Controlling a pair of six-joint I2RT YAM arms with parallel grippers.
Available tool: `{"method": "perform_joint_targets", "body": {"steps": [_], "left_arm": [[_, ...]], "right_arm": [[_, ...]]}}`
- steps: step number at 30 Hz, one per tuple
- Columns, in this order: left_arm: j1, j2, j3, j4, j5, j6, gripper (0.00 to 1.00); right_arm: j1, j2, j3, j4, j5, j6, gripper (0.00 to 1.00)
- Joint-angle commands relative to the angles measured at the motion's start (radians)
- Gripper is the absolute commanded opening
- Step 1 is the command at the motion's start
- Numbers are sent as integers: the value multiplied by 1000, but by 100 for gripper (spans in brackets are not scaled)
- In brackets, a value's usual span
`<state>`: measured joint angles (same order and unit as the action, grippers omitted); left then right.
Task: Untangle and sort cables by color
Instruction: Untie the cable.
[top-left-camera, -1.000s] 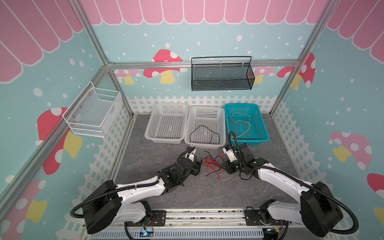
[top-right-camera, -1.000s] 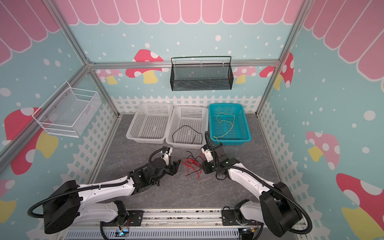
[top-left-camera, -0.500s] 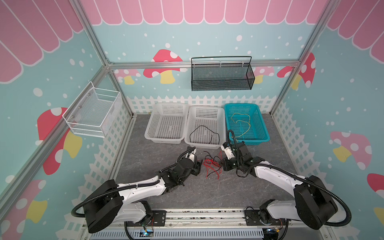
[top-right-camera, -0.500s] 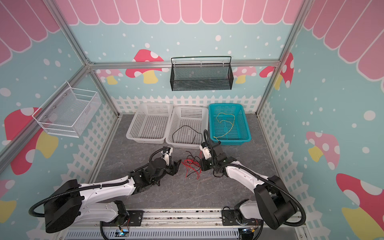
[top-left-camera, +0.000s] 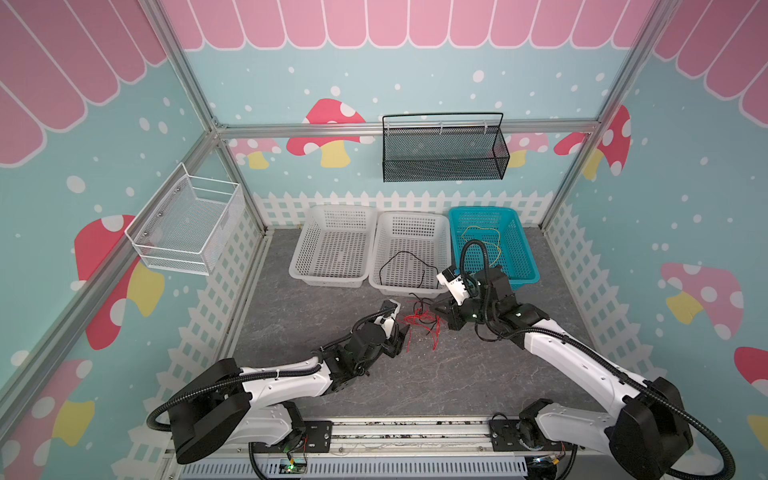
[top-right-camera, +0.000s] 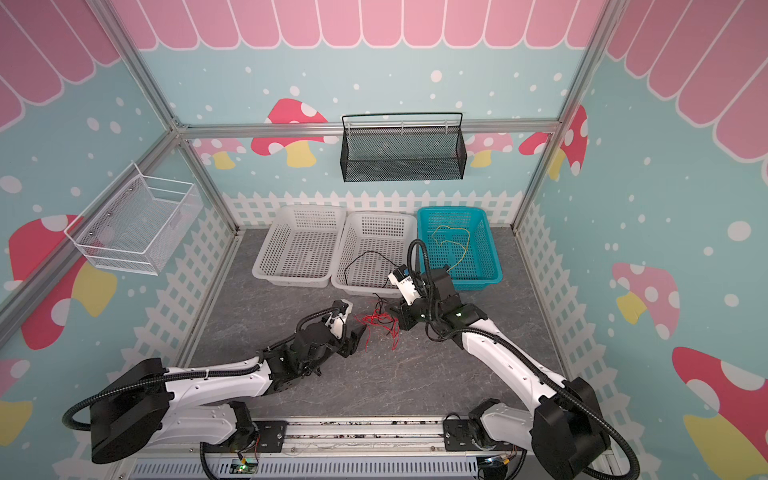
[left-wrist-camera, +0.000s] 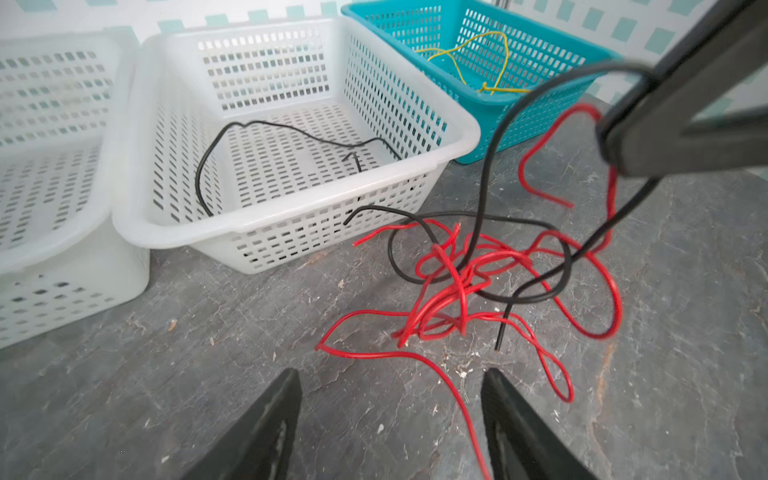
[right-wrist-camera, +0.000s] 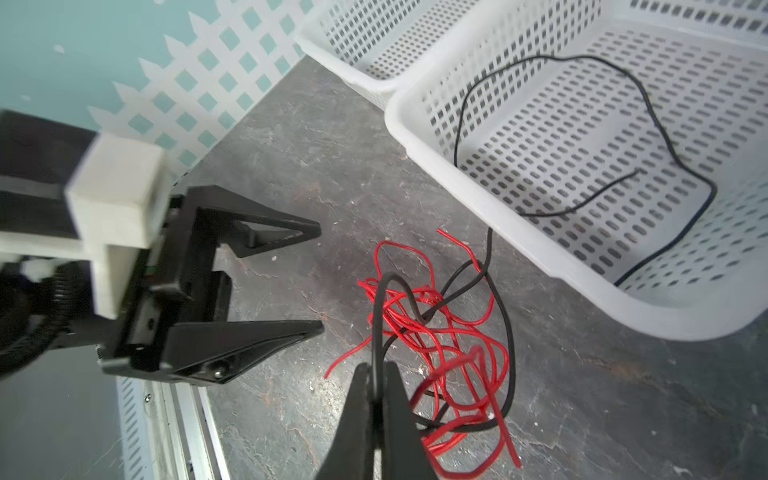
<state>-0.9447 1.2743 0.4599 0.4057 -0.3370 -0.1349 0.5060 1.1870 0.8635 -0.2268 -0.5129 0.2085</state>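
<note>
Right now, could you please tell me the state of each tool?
Left tool: open, holding nothing.
Right tool: closed on the tangled black cable.

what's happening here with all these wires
Two robot arms are sorting cables by colour. The right pincer is shut on a black cable that runs into the red-and-black tangle on the grey table. The left pincer is open beside the tangle, holding nothing. A second black cable lies in the middle white basket and a yellow cable in the teal basket; the other white basket looks empty.
</note>
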Motion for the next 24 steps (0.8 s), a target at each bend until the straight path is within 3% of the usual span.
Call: {"method": "perform_joint_targets", "body": {"steps": [1,7,15,24], "left_arm": [[-3,-25,-36,114,4,90,70],[-5,-23,-68,235,37,157,70],[-5,12,-65,340,-38,242,68],[-4,92,-24,308,78,276,61]], "right_arm": [[8,-31,45,-54,-62,-68,0],[7,-46,81,-81,-89,-92,0],[7,-51,72,-77,-104,-94,0],[7,-63,90,-78,-107,-101,0]]}}
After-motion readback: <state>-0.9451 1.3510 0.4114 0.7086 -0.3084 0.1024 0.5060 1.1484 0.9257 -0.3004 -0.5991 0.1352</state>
